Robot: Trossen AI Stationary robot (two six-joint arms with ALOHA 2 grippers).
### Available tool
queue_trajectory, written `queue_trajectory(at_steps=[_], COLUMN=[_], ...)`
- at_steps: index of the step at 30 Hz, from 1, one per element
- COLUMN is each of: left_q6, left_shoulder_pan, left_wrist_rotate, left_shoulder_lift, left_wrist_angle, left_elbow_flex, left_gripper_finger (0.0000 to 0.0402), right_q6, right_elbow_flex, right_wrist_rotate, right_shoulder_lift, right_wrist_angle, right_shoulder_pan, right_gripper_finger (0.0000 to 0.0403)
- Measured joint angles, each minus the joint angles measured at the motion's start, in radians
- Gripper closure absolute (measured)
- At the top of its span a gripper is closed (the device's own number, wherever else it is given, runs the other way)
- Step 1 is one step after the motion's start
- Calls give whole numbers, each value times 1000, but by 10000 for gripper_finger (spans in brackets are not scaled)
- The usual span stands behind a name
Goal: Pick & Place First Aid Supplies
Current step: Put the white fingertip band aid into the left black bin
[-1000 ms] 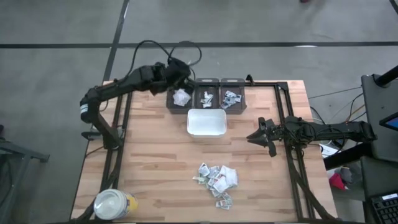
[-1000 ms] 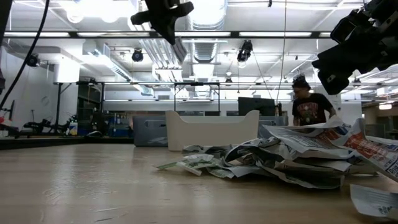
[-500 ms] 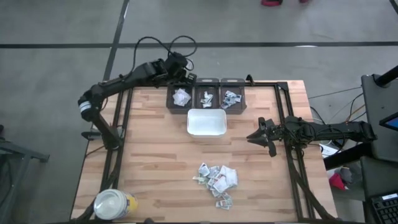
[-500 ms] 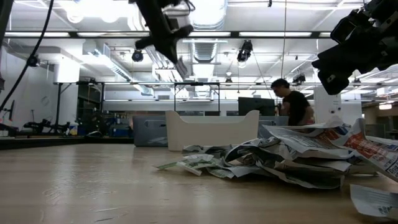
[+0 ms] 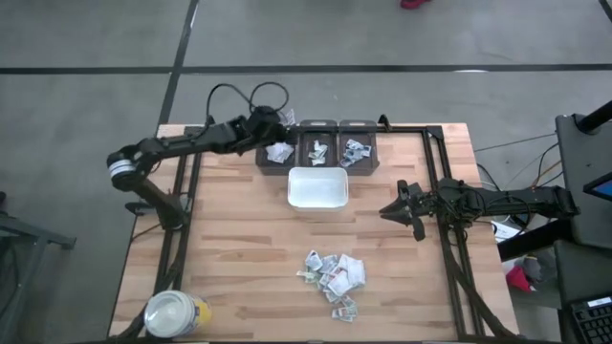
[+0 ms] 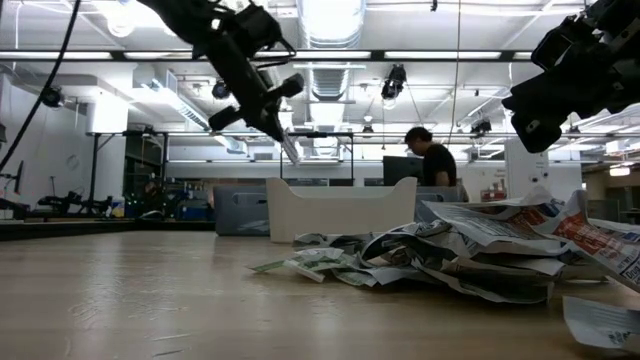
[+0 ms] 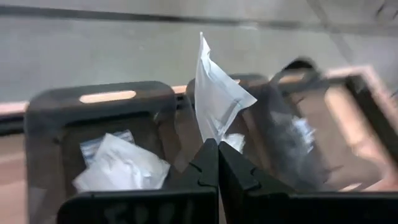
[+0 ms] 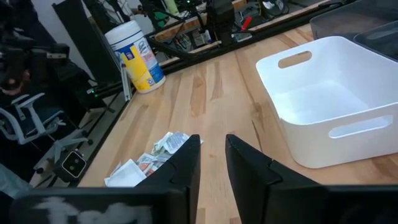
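My left gripper [image 5: 279,119] is over the far edge of the table, above the left one of three dark bins [image 5: 276,151], and is shut on a white paper packet [image 7: 214,93]. That bin holds white packets [image 7: 121,168]. A heap of small printed packets [image 5: 335,272] lies on the wood near the front, also in the low view [image 6: 450,255]. My right gripper [image 5: 387,210] hangs open and empty at the table's right, its fingers standing apart in its wrist view [image 8: 212,155]. My left gripper pinches the white packet by its lower end [image 7: 212,134] between the tips of its two shut fingers. The fingers slant downward in the low view [image 6: 285,140]. The packet sticks out beyond the fingertips, clear of the bins below it.
A white rectangular tray [image 5: 317,187] stands just in front of the bins. The middle bin [image 5: 316,148] and right bin [image 5: 357,148] hold a few packets. A yellow jar with a white lid [image 5: 175,313] stands at the near left corner. A person [image 6: 428,160] walks behind the table.
My left gripper has come down toward the left bin with the white packet still pinched, while the arm's elbow has swung toward the table's left. The person in the background has walked leftward in the low view.
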Motion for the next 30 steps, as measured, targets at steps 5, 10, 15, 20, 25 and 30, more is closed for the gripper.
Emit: queue_trajectory(at_steps=[5,10,15,20,25,30], left_q6=[-150,-282,-366,-412,-414,-443], left_shoulder_pan=[-8,-54,-135,-166,-166,-166], left_wrist_rotate=[-28,-111,-200,-296,-288,-237], left_shoulder_lift=[-106,-188,-185,-145,-84,9], left_wrist_angle=[202,367,398,397,394,339], left_elbow_flex=[-192,-352,-410,-400,-362,-309], left_gripper_finger=[401,401,401,401,401,401], right_q6=[0,0,0,0,0,0], right_elbow_flex=[0,0,0,0,0,0], right_wrist_rotate=[0,0,0,0,0,-1], right_shoulder_lift=[0,0,0,0,0,0], right_wrist_angle=[0,0,0,0,1,1], right_shoulder_pan=[0,0,0,0,0,0], right_gripper_finger=[319,315,316,325,332,334])
